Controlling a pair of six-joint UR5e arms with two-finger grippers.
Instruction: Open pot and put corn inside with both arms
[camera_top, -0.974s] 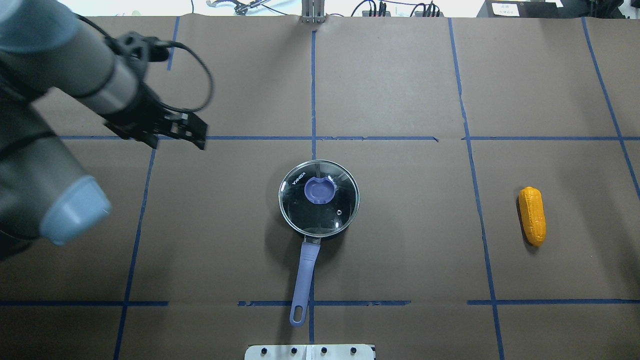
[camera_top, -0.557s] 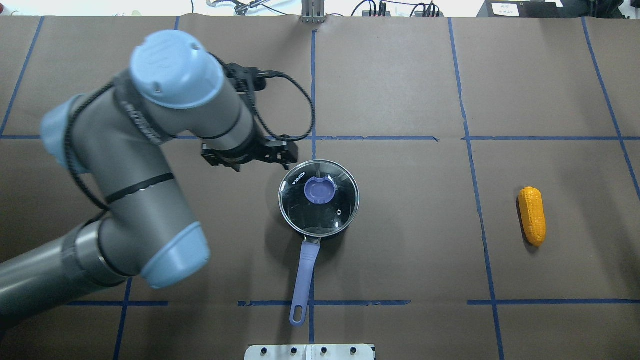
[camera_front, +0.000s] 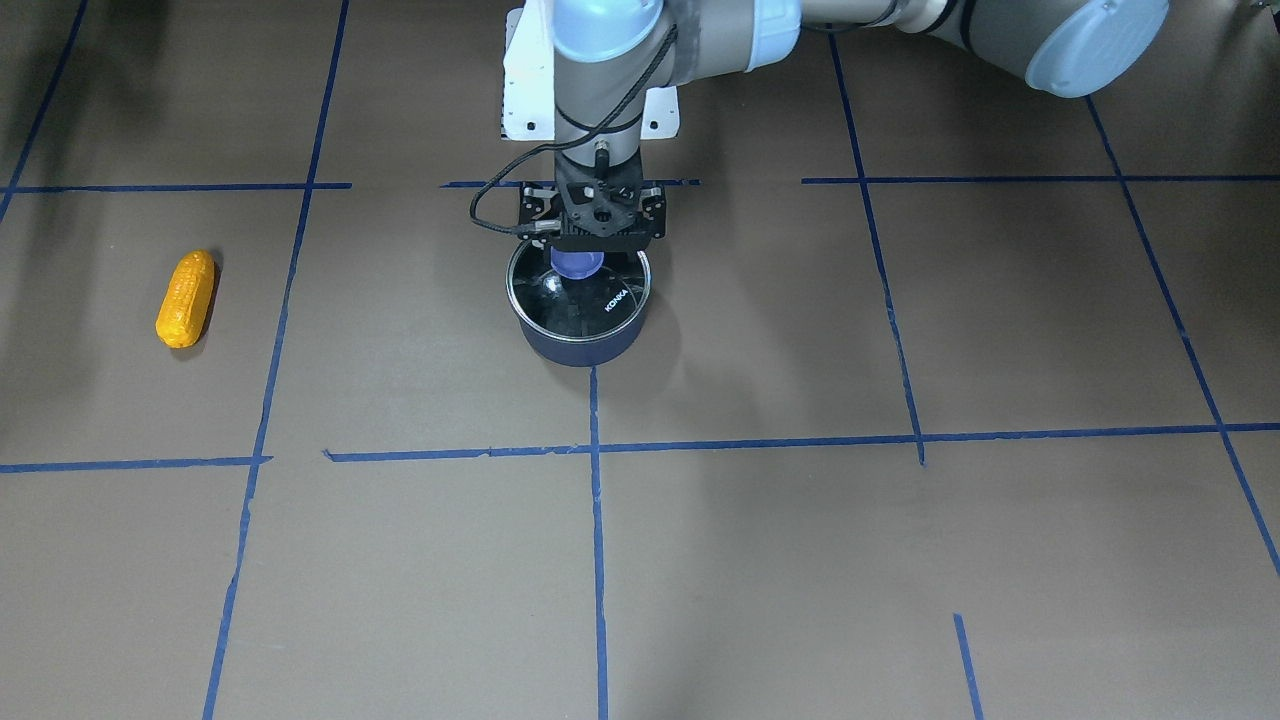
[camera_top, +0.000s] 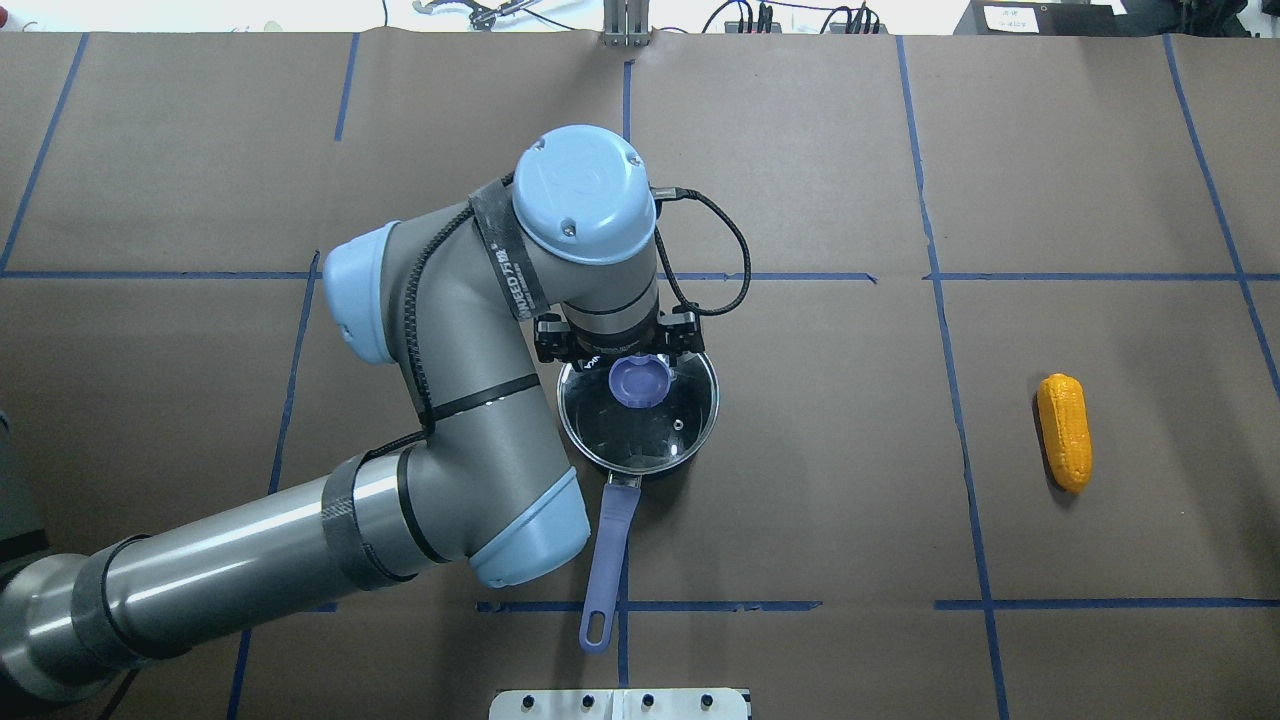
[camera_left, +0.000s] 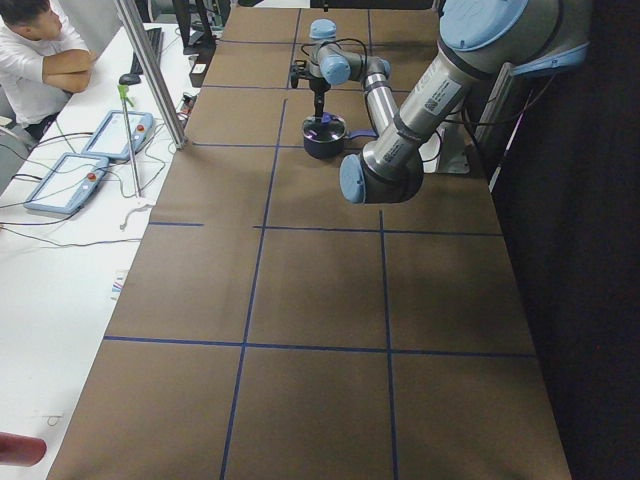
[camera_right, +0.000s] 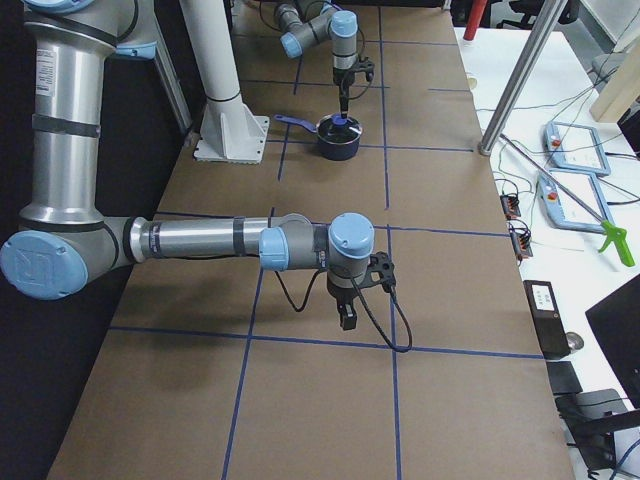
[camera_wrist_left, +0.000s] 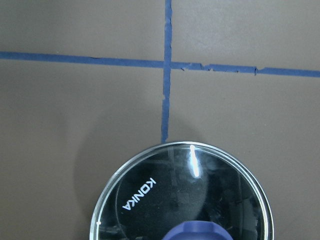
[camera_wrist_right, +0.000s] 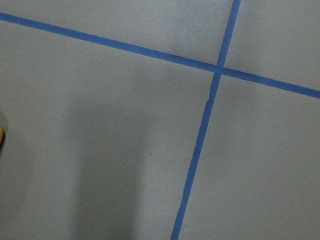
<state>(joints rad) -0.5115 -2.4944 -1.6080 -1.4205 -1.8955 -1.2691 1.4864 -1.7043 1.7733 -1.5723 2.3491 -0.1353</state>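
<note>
The left hand (camera_front: 592, 238) hangs with its jaws spread wide over the purple knob (camera_top: 640, 381) of the glass lid (camera_top: 655, 435), gripping nothing. The lid sits on the pot (camera_front: 580, 348) at the middle of the tabletop (camera_top: 820, 500), with the handle (camera_top: 610, 550) pointing toward the robot's edge. The corn (camera_top: 1064, 432) lies well apart, toward the right edge. The right hand (camera_right: 346, 318) hangs above the tabletop; how far open it is cannot be told.
</note>
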